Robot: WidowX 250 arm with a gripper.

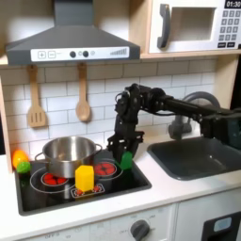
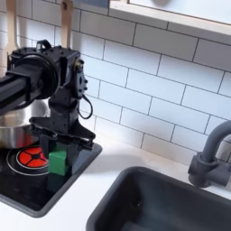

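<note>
We log the claw [image 1: 120, 151] low over the right rear part of the stove top [image 1: 132, 181], hanging from the black arm [image 1: 160, 105] that reaches in from the first exterior view's right. The thing nearest it is a small green block [image 2: 57, 162], which is between the claw's fingers; in the first exterior view we see the same green block [image 1: 127, 161] at the claw's right side. In the second exterior view the fingers are spread on either side of the block, and we cannot tell whether they touch the block. The block looks squat, and we can read neither a long axis nor a facing direction. A steel pot [image 1: 66, 154] stands on the left rear burner; its inside is not visible to us from this angle. A yellow block [image 1: 85, 178] stands upright on the front of the stove top, between the two red burners [image 1: 52, 177]. At the far left edge lies an orange and green piece [image 1: 19, 161], touching the bench [image 1: 179, 193]. The dark sink [image 1: 193, 155] is set into the bench to the first exterior view's right, and its basin looks bare.
</note>
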